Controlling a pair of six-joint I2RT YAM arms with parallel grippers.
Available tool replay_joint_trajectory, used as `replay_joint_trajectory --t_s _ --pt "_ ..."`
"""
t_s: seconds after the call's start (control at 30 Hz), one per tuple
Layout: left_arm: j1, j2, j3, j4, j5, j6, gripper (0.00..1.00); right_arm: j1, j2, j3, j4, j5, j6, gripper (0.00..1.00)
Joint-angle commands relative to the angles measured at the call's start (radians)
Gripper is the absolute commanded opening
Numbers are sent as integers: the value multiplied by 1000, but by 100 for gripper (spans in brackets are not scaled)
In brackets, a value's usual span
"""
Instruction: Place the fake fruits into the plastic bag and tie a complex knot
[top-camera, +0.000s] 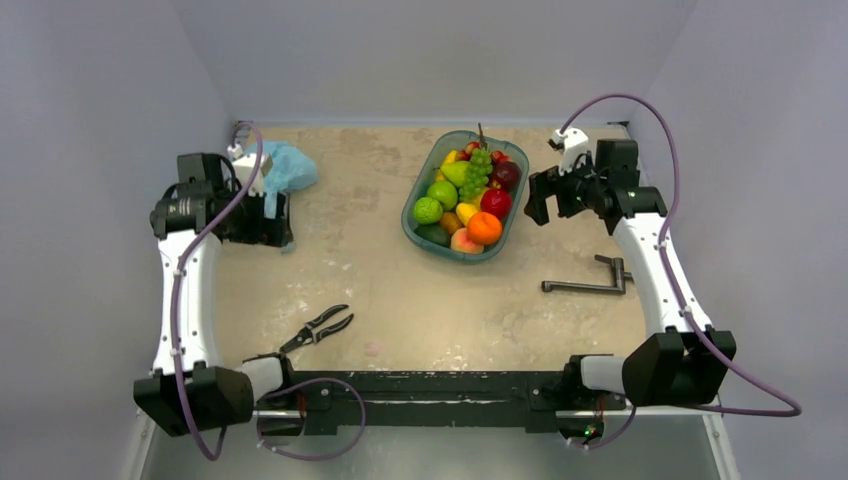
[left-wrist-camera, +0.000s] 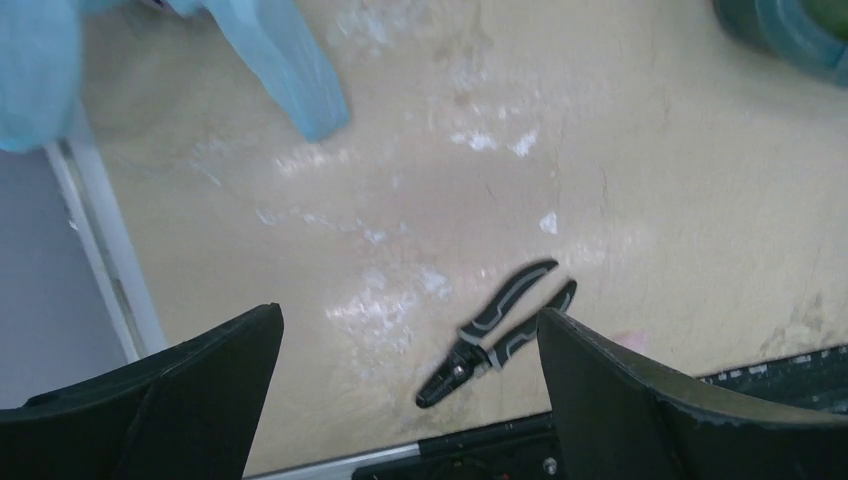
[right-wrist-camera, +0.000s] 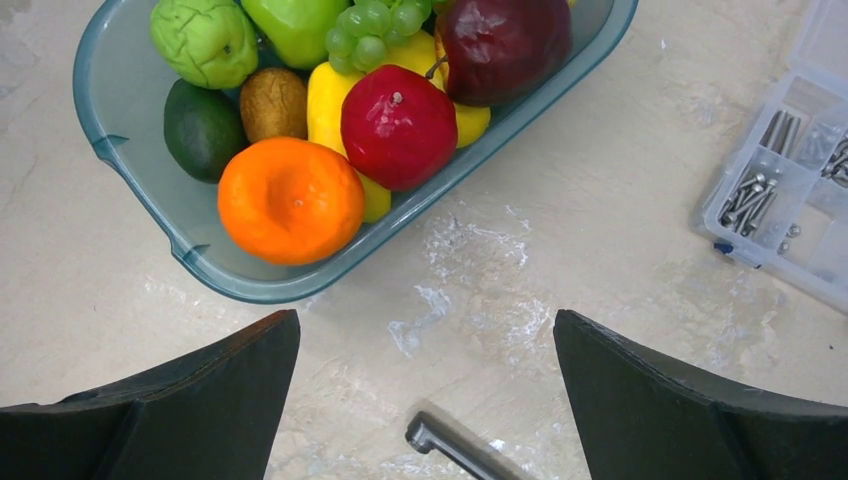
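Fruits (top-camera: 466, 190): heaped in dish (top-camera: 407, 215), upper centre; likely light, hard and slippery, so pinch across the middle.
Bag (top-camera: 287, 167): crumpled, upper left; thin, limp; best taken by a handle.
Left gripper (left-wrist-camera: 408, 330), right gripper (right-wrist-camera: 425, 325): both spread wide, empty.
Pliers (top-camera: 318, 328): lower left.

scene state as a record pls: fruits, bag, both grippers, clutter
fake fruits: piled in teal dish, none seen in bag
plastic bag: crumpled at table's far left, beside left arm; no knot visible
left gripper: open, empty, pliers below it
right gripper: open, empty, just off the dish's right rim
clutter: metal handle by right arm; clear parts box with screws, right wrist view only
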Motion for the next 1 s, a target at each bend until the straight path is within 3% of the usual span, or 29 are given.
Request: replay_joint_trajectory --t_s 0.0,0.17,0.3,0.43,0.53,0.73,0.97 --pt "13 178 261 80 -74 -20 100 2 7 74 4 -28 -20 99" --pt "30 420 533 97 -106 49 100 2 12 94 2 -23 -25 99" --pt "31 612 662 116 -107 151 100 2 19 107 10 -2 -27 99" --pt "27 667 611 259 -59 278 100 3 28 106 18 31 -31 99" --pt "17 736 567 369 -136 358 100 2 35 104 24 55 -33 99" --pt "15 996 772 309 -188 427 100 2 56 116 22 85 -53 99" --pt "5 1211 882 260 -231 505 96 2 67 151 -9 135 -104 99"
